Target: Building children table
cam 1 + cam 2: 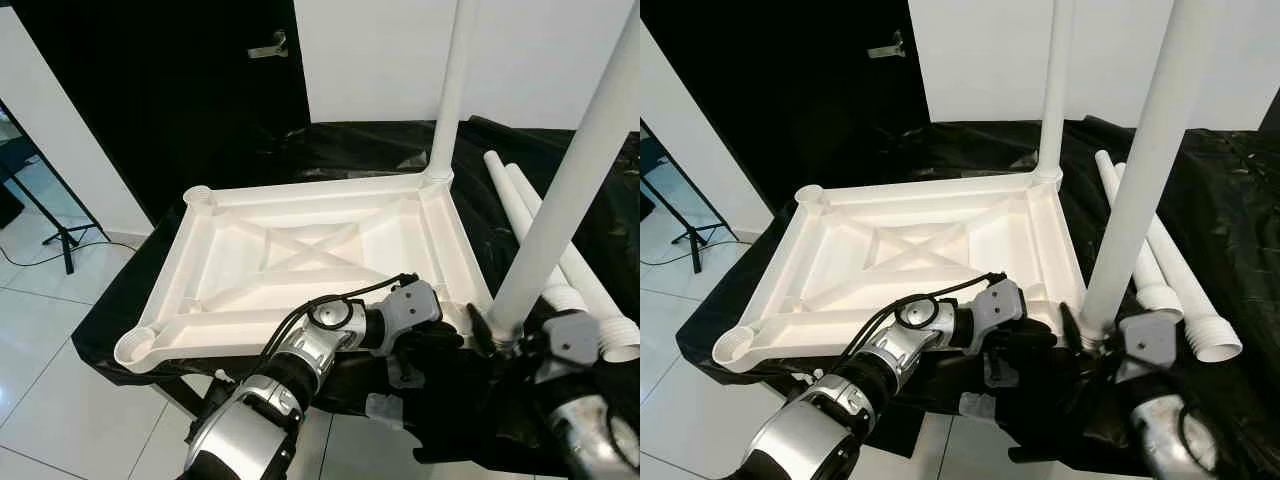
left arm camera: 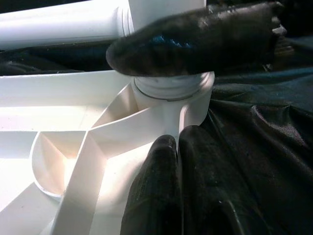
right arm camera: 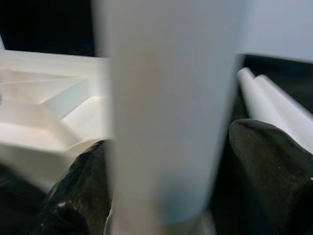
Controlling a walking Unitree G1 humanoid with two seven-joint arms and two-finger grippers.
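The white tabletop lies upside down on a black sheet, one leg already upright in its far right corner; the right gripper is open round a second leg standing in the near right socket; the left gripper pinches that socket's rim; two spare legs lie just beside.

- We see the tabletop as smooth white plastic with a slight sheen.
- We read the legs as smooth, matt white plastic.
- The black sheet under them looks like a thin, crinkled, glossy film.
- Our arms are brushed silver metal.
- The fingers look matt black and rubbery.
- The floor has glossy white tiles.
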